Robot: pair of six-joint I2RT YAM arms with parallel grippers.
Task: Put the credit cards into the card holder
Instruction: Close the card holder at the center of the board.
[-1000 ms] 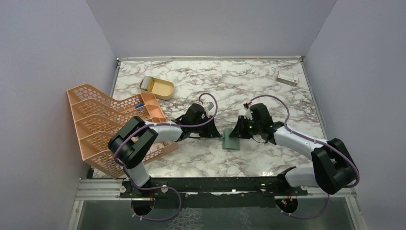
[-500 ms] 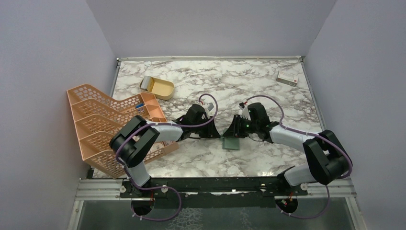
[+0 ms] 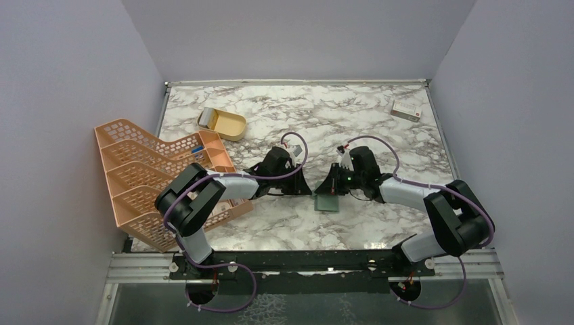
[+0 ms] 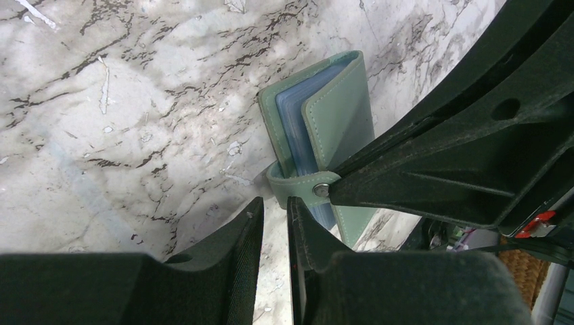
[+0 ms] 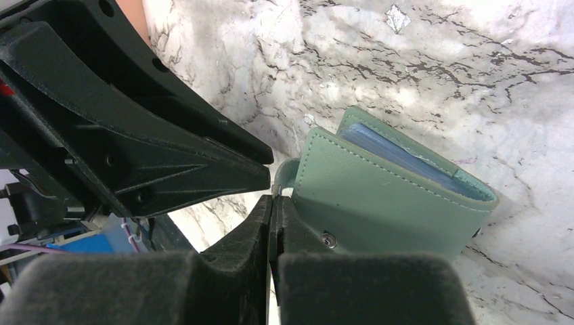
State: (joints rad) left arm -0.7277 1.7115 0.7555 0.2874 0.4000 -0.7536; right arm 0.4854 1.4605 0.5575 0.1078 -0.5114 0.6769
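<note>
The card holder [image 3: 327, 202] lies folded on the marble between both arms, a grey-green bifold with pale blue sleeves [image 4: 298, 115] showing at its open edge. Its snap tab [image 4: 296, 190] curls out from the side. My right gripper [image 5: 272, 201] is shut on that tab, fingertips pressed together right at the holder's edge [image 5: 379, 196]. My left gripper [image 4: 275, 206] faces it from the other side, jaws a narrow slit apart with bare marble between them, its fingertip just short of the tab. The credit cards are out of view.
An orange mesh rack [image 3: 152, 179] stands along the left edge beside the left arm. A gold oval tin [image 3: 222, 123] sits at the back left and a white box with a red mark [image 3: 406, 110] at the back right.
My right gripper has edged left to the card holder and gone from slightly open to shut at the snap tab. The left gripper and the holder have stayed put.
</note>
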